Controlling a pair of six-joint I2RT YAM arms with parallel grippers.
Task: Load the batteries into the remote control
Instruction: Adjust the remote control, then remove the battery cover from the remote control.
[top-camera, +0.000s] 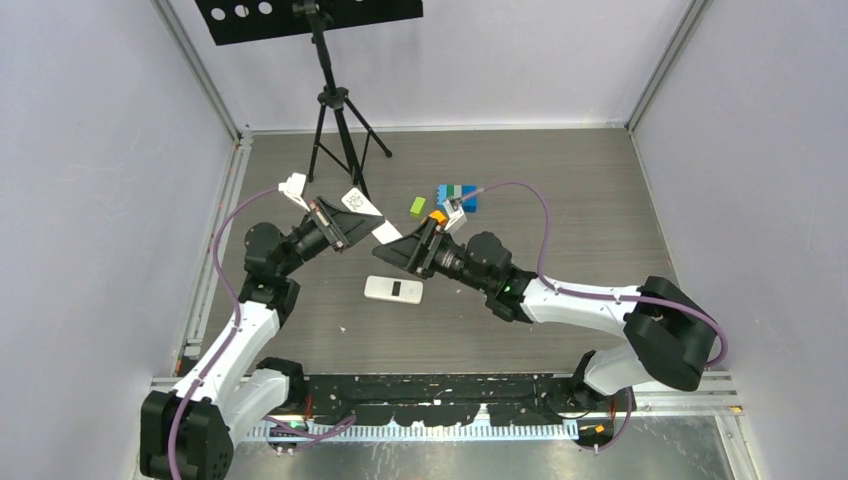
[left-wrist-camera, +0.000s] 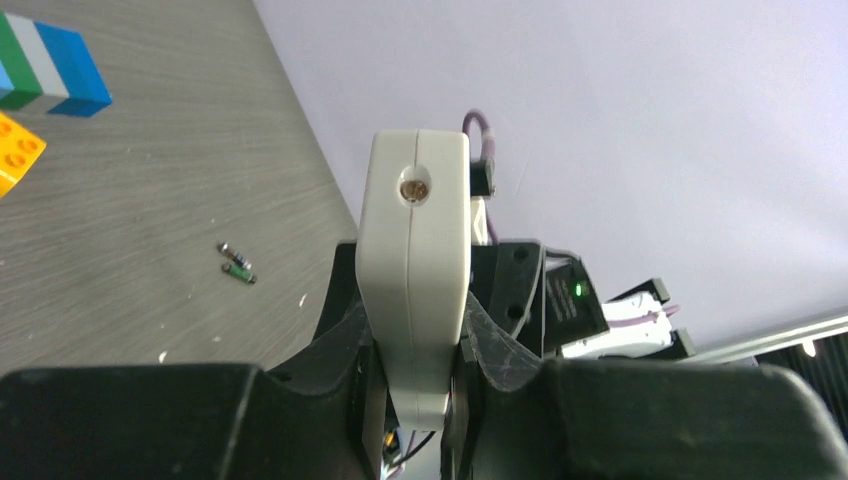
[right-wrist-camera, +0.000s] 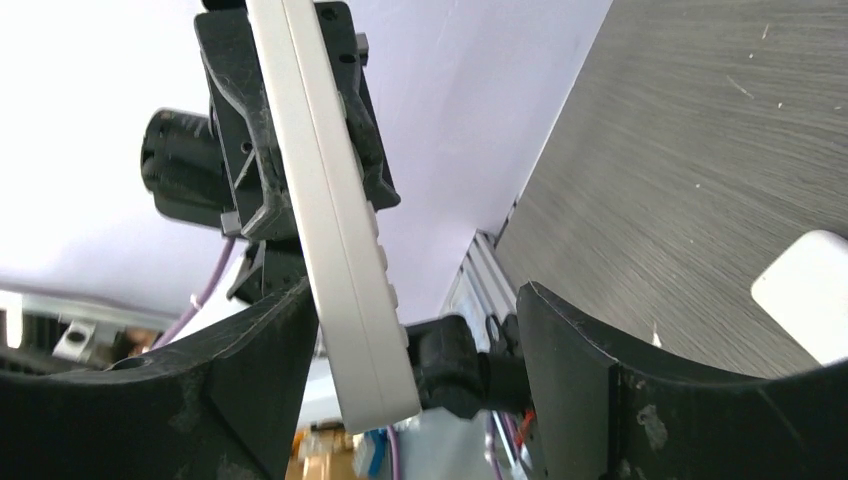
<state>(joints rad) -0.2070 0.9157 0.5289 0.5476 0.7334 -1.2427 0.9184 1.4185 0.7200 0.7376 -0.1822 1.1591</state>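
My left gripper (left-wrist-camera: 415, 345) is shut on a white remote control (left-wrist-camera: 415, 260), held off the table with its front end and small lens toward the camera. In the top view this remote (top-camera: 386, 232) bridges the left gripper (top-camera: 350, 228) and the right gripper (top-camera: 405, 247). The right gripper (right-wrist-camera: 415, 300) is open around the remote's free end (right-wrist-camera: 340, 260), which rests against its left finger, with a wide gap on the other side. Two batteries (left-wrist-camera: 238, 266), slim and dark, lie together on the table. A second white remote (top-camera: 393, 289) lies flat below the grippers.
A blue, green and white block (top-camera: 459, 195), a bright green block (top-camera: 417, 206) and an orange block (top-camera: 437, 216) lie behind the right gripper. A black tripod (top-camera: 340, 120) stands at the back left. Walls enclose the grey table (top-camera: 580, 200).
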